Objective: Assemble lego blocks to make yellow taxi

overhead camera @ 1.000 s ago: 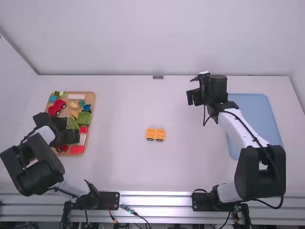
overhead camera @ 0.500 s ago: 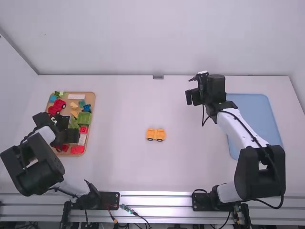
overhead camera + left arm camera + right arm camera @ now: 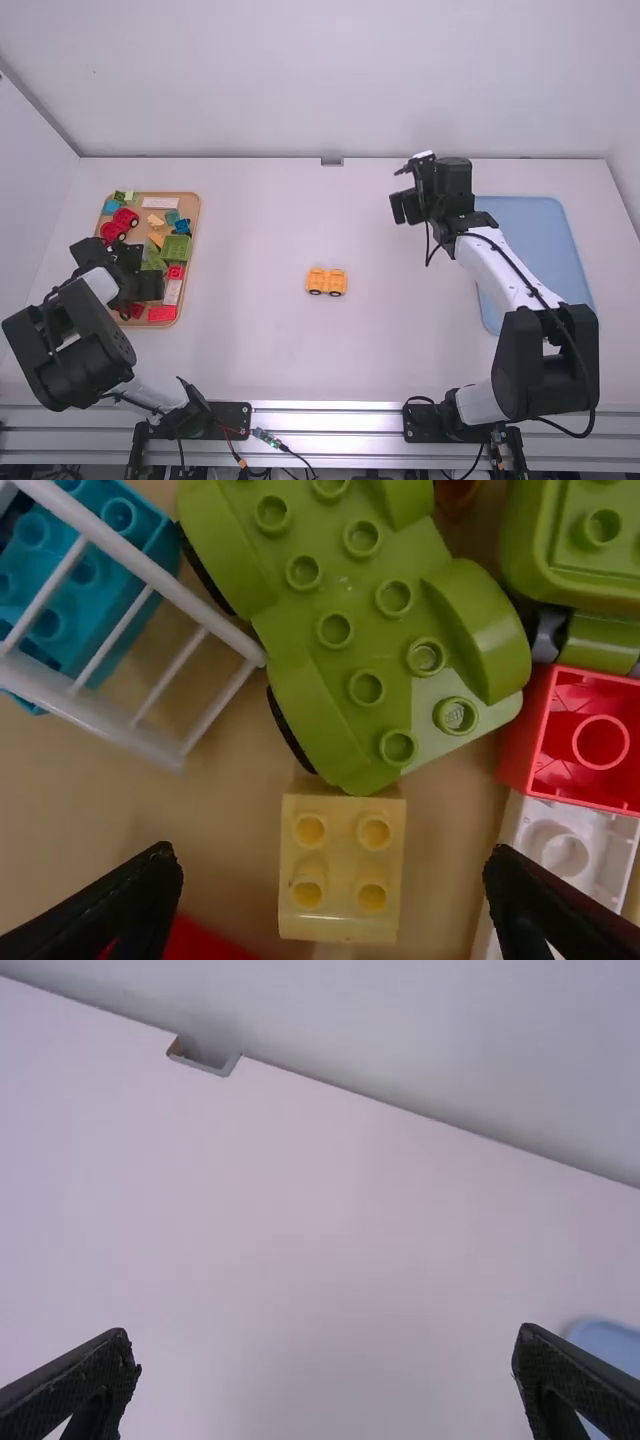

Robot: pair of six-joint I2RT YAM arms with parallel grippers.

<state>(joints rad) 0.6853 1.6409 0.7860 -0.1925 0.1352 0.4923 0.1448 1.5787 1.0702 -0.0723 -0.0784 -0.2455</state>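
Overall, the white table [image 3: 400, 350] carries a brown tray [image 3: 197, 222] at its left side, and I have my left gripper [image 3: 330, 865] above that tray, fingers spread wide, nothing clasped. My right gripper [image 3: 325, 1335] likewise stands wide and empty, over the table's far part, right of the middle. The yellow wheeled base [image 3: 326, 281] sits near the table's middle, well apart from both grippers. Within the tray lie the green car base [image 3: 370, 650] and, at its edge, the pale yellow block [image 3: 341, 867]; whether these two touch, I cannot confirm. The block, my presumed next pick, shows between the left fingers, apart from each, its opposite side walls facing them. I assess it as light, stiff plastic, unlikely to crush, though smooth enough to twist under an uneven pinch. Recommended hold: squarely across those walls, leaving the studs [image 3: 373, 832] free for joining.
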